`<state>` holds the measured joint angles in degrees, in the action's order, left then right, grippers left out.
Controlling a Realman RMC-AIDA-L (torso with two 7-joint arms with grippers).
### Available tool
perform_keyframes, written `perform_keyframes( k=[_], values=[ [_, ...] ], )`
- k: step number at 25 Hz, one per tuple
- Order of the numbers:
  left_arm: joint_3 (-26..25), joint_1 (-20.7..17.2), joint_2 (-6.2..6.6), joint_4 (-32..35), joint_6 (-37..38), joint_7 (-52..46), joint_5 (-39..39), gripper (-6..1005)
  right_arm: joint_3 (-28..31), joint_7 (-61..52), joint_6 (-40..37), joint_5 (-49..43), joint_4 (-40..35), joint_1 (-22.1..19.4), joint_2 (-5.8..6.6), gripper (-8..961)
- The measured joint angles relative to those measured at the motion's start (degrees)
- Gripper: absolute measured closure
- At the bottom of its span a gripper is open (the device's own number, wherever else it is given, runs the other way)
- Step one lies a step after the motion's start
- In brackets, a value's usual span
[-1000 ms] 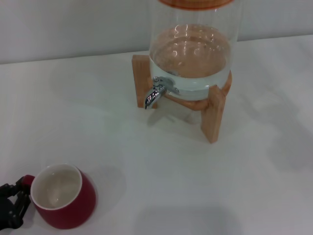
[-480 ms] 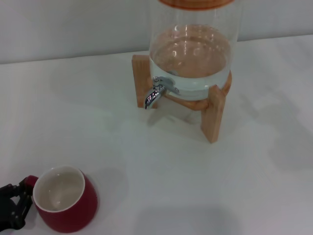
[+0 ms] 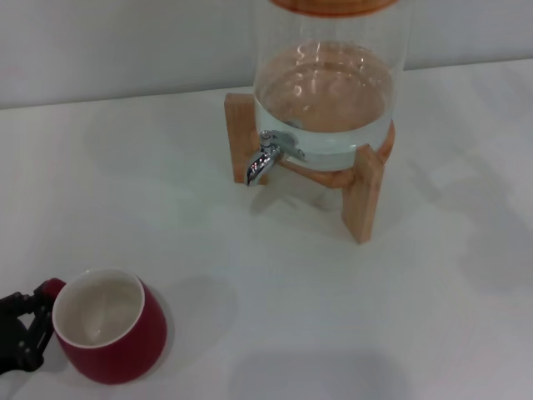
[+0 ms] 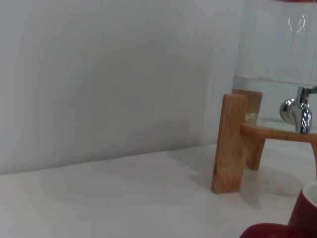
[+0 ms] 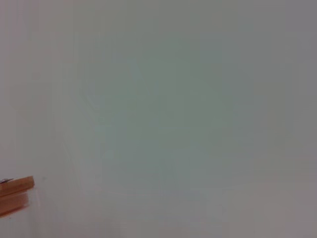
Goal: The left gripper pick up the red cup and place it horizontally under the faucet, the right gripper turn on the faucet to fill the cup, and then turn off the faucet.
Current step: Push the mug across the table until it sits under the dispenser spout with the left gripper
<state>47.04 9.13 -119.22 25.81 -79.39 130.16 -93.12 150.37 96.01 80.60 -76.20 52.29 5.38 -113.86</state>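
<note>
My left tool (image 3: 33, 312) sits at the desk's (image 3: 166, 192) near left corner, its black fingers clamped on the handle of the red cup (image 3: 112, 337). The cup tilts slightly, its white inside facing up. The faucet (image 3: 265, 157) stands well apart toward the far edge, on the glass dispenser (image 3: 329, 75) in its wooden stand (image 3: 362, 196). My right tool is out of sight.

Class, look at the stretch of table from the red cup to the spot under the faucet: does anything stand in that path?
Nothing visible does. The red cup sits at the near left corner with the left gripper at its handle. The table between it and the faucet is bare; the wooden stand flanks the faucet only.
</note>
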Motion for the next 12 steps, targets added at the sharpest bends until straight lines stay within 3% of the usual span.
perform_keyframes(
  k=[12],
  values=[
    [-0.2, 4.4, 0.10, 0.0, 1.3, -4.1, -1.1, 885, 0.0, 0.1, 0.0, 0.0, -0.1, -0.1, -0.22, 233]
  ],
)
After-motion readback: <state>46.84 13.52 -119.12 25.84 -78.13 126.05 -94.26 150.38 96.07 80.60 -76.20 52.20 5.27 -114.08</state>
